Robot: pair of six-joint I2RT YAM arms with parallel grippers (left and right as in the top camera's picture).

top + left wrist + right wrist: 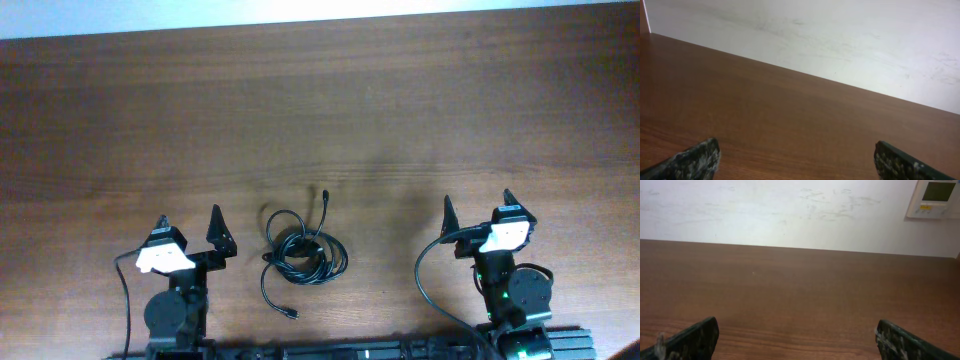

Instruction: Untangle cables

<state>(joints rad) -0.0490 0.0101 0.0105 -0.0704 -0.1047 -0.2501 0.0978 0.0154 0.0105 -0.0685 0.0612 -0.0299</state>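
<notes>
Brown wood-grain surface [330,110] runs across the whole room side I can see, ending at a pale strip along the far edge in the overhead view. The cables [305,250] lie on it near the front edge, between the two arms and apart from both. They are a small bundle of overlapping loops, with one plug end reaching toward the far side and another end trailing toward the near edge.

The left claw [190,222] sits just left of the bundle with its fingers spread wide, released and gripping nothing. The right claw [478,205] is farther off on the other side, also spread wide and released. A thicker black wire [423,275] curves out from the right arm toward the cables but stops well short of them. A similar one [125,290] hangs by the left arm.

Only the overhead view shows the cables. The left wrist view has just the two dark, scuffed fingers [695,160] at the bottom corners, bare surface [790,115] between them, and a smudged whitish wall [840,35] behind, with the surface's far edge running at a slant. The right wrist view shows its own fingers [690,340] equally far apart, the surface's far edge level, and a pale wall panel [935,197] with a small screen high at the right.
</notes>
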